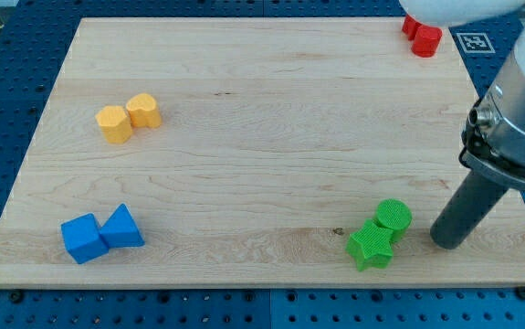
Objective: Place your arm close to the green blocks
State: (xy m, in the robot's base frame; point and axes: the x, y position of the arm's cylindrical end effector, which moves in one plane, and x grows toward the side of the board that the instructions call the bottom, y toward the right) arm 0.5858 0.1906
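Two green blocks lie touching near the view's bottom right: a green cylinder (393,217) and a green star (371,245) just below and left of it. My tip (448,241) rests on the board just to the right of the green cylinder, a small gap apart, touching neither green block. The rod rises up and to the right toward the arm body at the right edge.
Two yellow blocks (128,117) sit touching at the upper left. A blue cube (83,238) and a blue triangular block (122,228) sit touching at the lower left. Red blocks (422,37) lie at the top right edge of the wooden board (262,137).
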